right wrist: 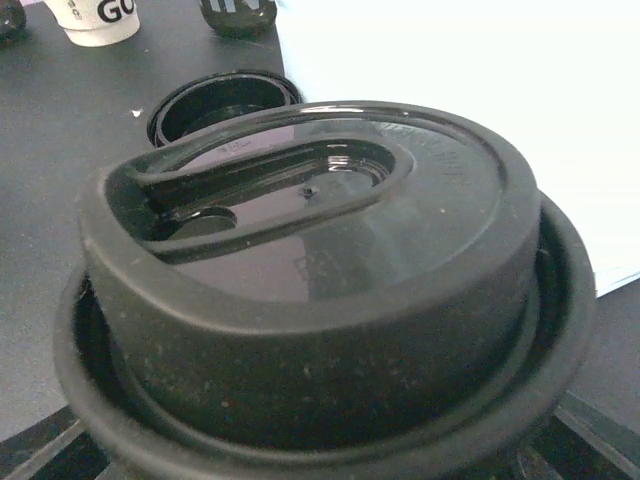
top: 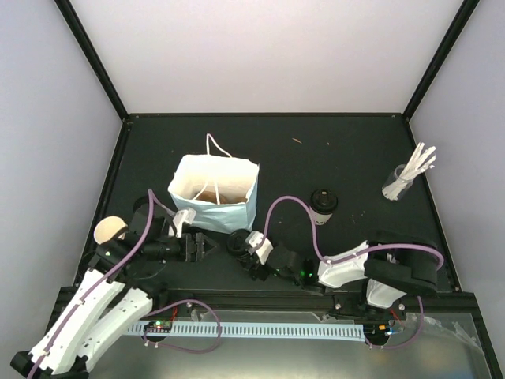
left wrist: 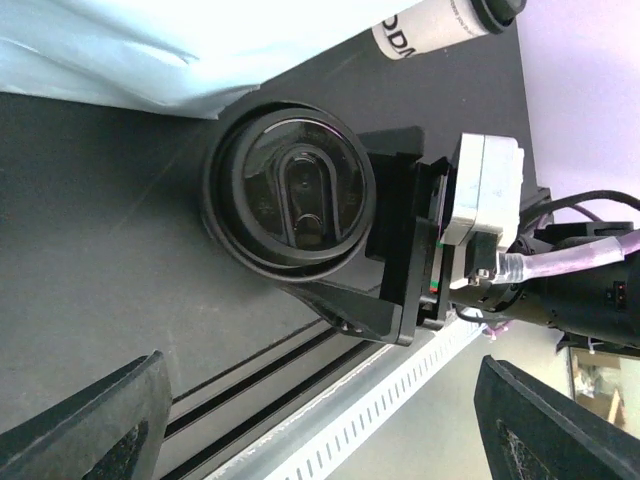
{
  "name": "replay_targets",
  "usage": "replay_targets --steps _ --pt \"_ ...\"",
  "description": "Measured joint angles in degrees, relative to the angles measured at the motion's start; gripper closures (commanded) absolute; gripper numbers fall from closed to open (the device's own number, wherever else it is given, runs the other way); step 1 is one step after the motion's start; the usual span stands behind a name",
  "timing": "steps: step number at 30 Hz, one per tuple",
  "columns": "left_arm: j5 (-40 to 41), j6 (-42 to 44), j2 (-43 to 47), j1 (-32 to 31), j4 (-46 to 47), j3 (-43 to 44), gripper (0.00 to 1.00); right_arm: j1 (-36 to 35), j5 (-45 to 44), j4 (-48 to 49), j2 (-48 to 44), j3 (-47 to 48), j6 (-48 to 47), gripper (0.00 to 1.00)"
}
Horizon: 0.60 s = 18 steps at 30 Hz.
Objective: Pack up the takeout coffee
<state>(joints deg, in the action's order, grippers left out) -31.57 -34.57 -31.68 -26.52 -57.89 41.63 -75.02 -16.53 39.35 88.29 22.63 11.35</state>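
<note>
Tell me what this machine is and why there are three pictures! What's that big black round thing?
It is a robot with two arms bolted to a table. One picture looks down from above; the other two come from small cameras on each wrist. On the table are a blue paper bag, a lidded cup, a cup without a lid and a glass of white sticks. The big round thing is a black lid, right in front of the right wrist camera. It sits at the right end effector, the arm's pinching hand, but I cannot tell whether that is gripping it. The left end effector is open and holds nothing.
</note>
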Motion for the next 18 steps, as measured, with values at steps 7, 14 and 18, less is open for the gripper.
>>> replay_targets --steps 7,14,18 --pt "0.24 -5.38 -0.20 -5.90 9.40 -8.48 0.15 -1.07 -0.90 5.27 2.03 -3.06 -0.59 0.00" --pt "2.27 -8.72 -4.61 -11.47 17.81 -12.04 0.15 -1.75 -2.80 2.69 -1.29 -4.63 -0.55 0.00" --pt "3.43 -9.49 -5.03 -11.82 21.05 -12.11 0.14 -2.38 -3.65 -1.79 -5.09 -4.48 0.13 0.00"
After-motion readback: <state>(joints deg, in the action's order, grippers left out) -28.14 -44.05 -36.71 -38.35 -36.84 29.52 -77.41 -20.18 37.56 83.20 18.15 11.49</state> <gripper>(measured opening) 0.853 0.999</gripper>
